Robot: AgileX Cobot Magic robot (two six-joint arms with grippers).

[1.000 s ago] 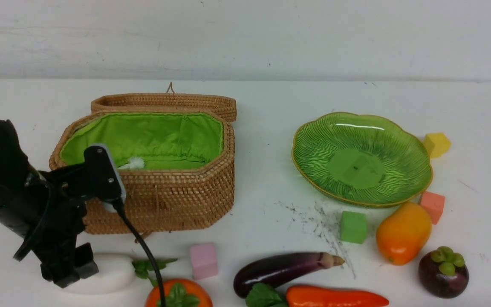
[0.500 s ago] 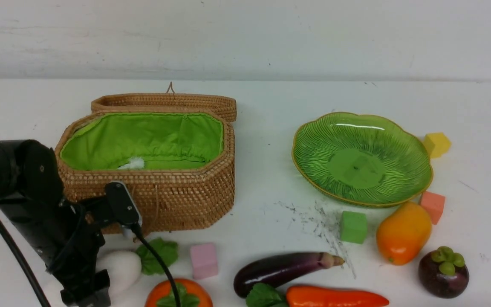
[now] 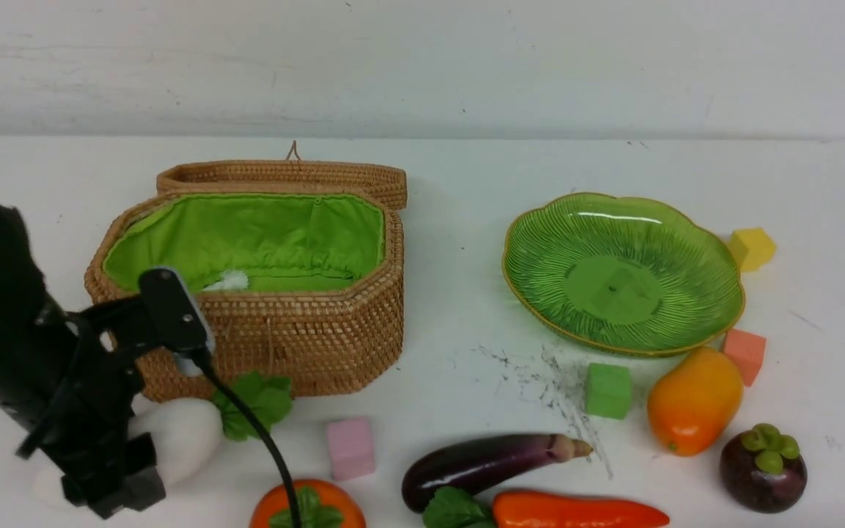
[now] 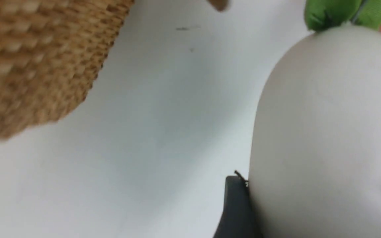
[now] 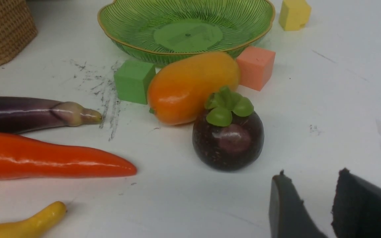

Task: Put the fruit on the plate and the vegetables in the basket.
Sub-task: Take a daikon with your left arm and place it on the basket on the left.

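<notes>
My left gripper (image 3: 116, 475) is shut on the white radish (image 3: 177, 438) at the table's front left, just in front of the open wicker basket (image 3: 305, 345). The radish is tilted, its green leaves toward the basket. In the left wrist view one finger (image 4: 236, 206) presses the radish (image 4: 326, 132); the other is hidden. The green plate (image 3: 617, 286) holds nothing. Eggplant (image 3: 481, 462), carrot (image 3: 576, 513), persimmon (image 3: 320, 507), mango (image 3: 694, 400) and mangosteen (image 3: 763, 469) lie on the table. My right gripper (image 5: 313, 185) is open near the mangosteen (image 5: 228, 142), with a banana (image 5: 21, 225) nearby.
Foam cubes lie around: pink (image 3: 350, 447), green (image 3: 607, 390), salmon (image 3: 745, 353) and yellow (image 3: 751, 248) by the plate. The basket's lid (image 3: 283, 176) lies open behind it. Dark scuff marks (image 3: 554, 381) sit on the table between basket and plate.
My left arm dipped toward the front edge and came back up, its jaws narrowing round the radish. The radish turned, its leaf end swinging up toward the basket. The right side is unchanged.
</notes>
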